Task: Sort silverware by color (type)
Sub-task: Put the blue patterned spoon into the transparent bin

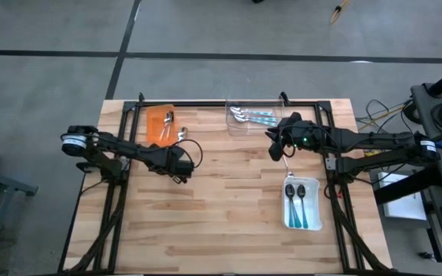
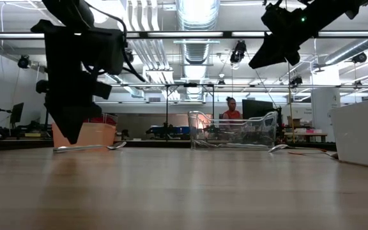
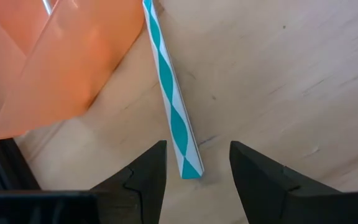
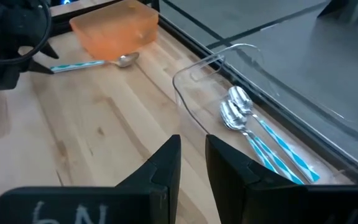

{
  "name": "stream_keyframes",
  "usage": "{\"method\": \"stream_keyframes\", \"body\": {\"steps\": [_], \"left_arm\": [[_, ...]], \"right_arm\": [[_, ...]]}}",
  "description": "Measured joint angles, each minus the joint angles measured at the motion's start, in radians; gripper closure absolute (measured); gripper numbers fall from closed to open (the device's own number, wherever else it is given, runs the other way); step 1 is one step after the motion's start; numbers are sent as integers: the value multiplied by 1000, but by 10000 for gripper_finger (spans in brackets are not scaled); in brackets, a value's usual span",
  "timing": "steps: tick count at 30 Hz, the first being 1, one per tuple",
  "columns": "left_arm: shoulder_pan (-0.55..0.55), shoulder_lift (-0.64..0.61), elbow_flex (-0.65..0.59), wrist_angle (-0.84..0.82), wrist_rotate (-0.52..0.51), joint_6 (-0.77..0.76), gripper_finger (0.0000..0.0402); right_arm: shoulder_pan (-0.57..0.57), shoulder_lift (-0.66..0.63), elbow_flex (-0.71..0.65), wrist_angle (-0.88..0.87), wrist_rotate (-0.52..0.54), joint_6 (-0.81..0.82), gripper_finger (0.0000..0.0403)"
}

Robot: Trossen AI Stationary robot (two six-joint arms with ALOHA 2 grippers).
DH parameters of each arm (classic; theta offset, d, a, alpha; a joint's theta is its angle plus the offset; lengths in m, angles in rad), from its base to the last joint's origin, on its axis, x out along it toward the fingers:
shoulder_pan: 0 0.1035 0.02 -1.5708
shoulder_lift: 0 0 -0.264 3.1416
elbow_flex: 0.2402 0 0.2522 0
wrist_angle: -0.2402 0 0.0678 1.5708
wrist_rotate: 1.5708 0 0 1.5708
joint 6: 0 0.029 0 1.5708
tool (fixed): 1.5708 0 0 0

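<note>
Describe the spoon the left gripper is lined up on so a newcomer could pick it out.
Find the orange tray at the table's far left. The spoon lies on bare wood beside it, its teal-and-white striped handle between the open left gripper fingers. The other spoons sit inside trays, except one loose on the wood by the white tray.

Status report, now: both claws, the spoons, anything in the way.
Left claw open, straddling the teal spoon's handle tip beside the orange tray. Right claw empty, jaws narrowly apart, hovering near the clear tray. No obstruction visible.

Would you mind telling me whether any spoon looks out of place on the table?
Yes: one teal-striped spoon lies loose on the wood beside the orange tray and another by the white tray, outside every tray. The left claw hovers open over the first one's handle end.
</note>
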Motion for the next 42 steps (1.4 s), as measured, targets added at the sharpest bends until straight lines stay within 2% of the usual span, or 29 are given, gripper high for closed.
{"method": "stream_keyframes", "body": {"steps": [11, 32, 42], "left_arm": [[0, -2, -50, 26, -4, 4, 245], [0, -2, -61, 85, -4, 19, 245], [0, -2, -64, 112, 7, 19, 284]], "right_arm": [[0, 0, 0, 0, 0, 0, 337], [0, 0, 0, 0, 0, -6, 337], [0, 0, 0, 0, 0, -7, 337]]}}
